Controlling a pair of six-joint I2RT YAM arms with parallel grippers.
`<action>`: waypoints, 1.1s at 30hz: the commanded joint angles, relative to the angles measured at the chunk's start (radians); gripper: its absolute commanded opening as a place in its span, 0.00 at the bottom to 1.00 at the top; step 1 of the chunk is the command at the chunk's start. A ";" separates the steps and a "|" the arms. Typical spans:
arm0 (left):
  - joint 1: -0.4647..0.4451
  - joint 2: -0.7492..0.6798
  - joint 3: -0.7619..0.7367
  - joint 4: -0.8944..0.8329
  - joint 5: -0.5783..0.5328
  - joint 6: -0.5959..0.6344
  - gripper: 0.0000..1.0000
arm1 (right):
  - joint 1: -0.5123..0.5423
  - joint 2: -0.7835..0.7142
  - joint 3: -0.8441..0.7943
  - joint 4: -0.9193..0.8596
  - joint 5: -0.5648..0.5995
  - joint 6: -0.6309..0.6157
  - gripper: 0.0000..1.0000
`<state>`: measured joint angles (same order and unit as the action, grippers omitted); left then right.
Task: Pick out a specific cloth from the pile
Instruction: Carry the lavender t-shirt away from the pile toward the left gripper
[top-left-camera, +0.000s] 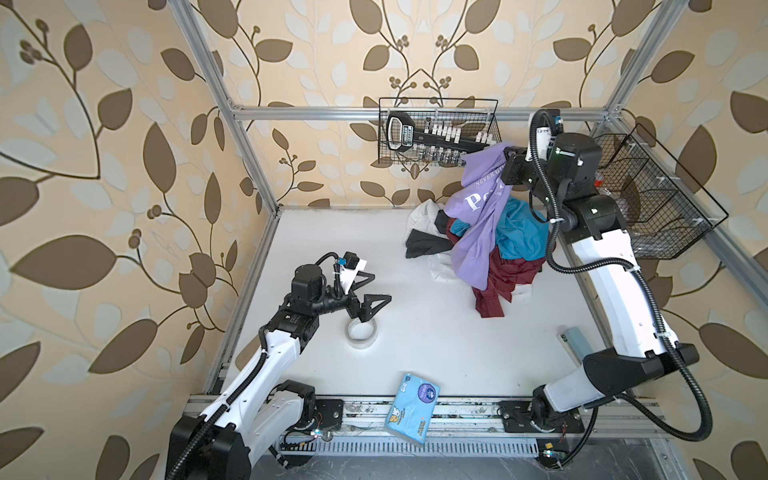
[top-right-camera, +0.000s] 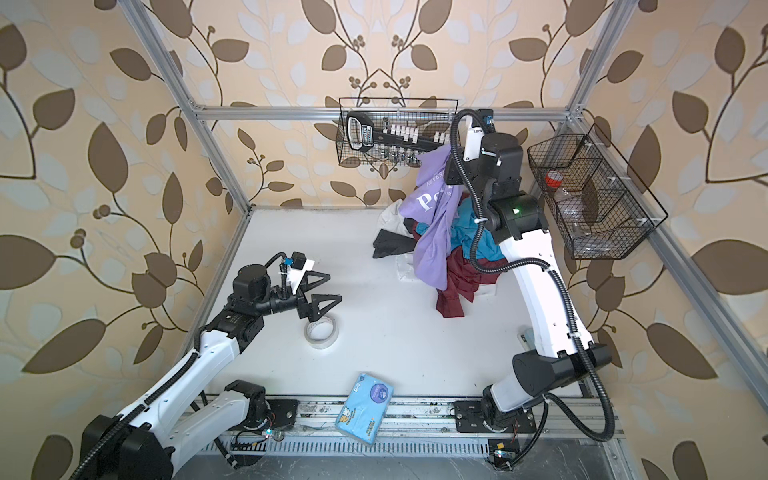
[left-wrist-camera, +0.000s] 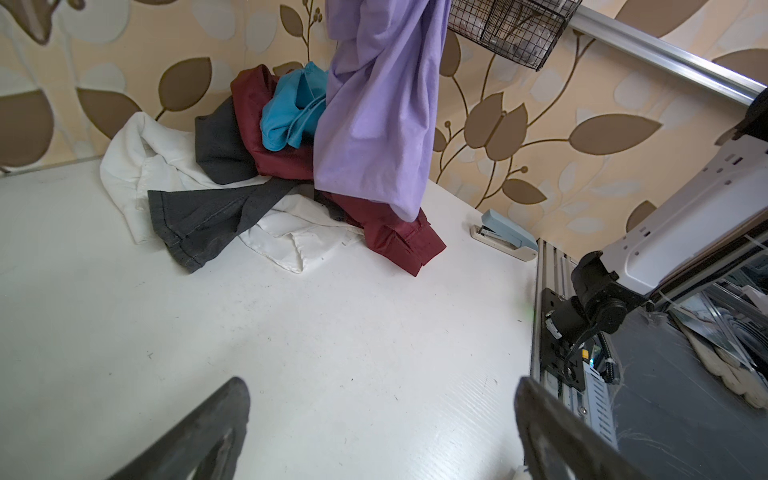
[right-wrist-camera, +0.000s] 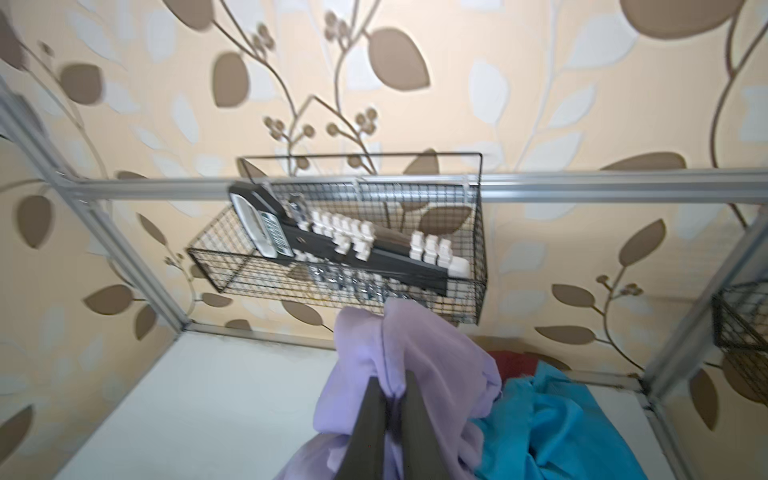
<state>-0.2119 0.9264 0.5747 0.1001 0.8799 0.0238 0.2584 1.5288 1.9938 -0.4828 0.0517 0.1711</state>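
one arm busy: right gripper (right-wrist-camera: 392, 380) pinched shut on bunched fold of light purple soft t-shirt with white printed lettering (top-left-camera: 478, 220), raised high beside black wire wall basket (top-left-camera: 436, 133), likely so fabric would peel clear of heap of blue, maroon, white and dark grey garments (top-left-camera: 519, 249). shirt hung from jaws, lower end draped on heap, not yet free. left gripper (top-left-camera: 380, 286) open, empty, above clear tape roll (top-left-camera: 361, 332), well apart. right wrist view alone showed pinch; left wrist view showed shirt's low tip at maroon garment (left-wrist-camera: 395, 232); top views showed big white "p".
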 joint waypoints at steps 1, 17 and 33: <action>-0.014 -0.022 0.019 0.025 -0.005 0.008 0.99 | 0.020 -0.020 -0.006 0.130 -0.212 0.086 0.00; -0.032 -0.061 0.013 0.027 -0.013 0.010 0.99 | 0.297 0.427 0.389 0.217 -0.479 0.144 0.00; -0.041 -0.063 0.017 0.020 -0.016 0.022 0.99 | 0.319 0.755 0.264 0.433 -0.656 0.278 0.00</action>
<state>-0.2436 0.8764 0.5747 0.0998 0.8562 0.0257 0.5797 2.2105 2.3177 -0.0753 -0.5694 0.4675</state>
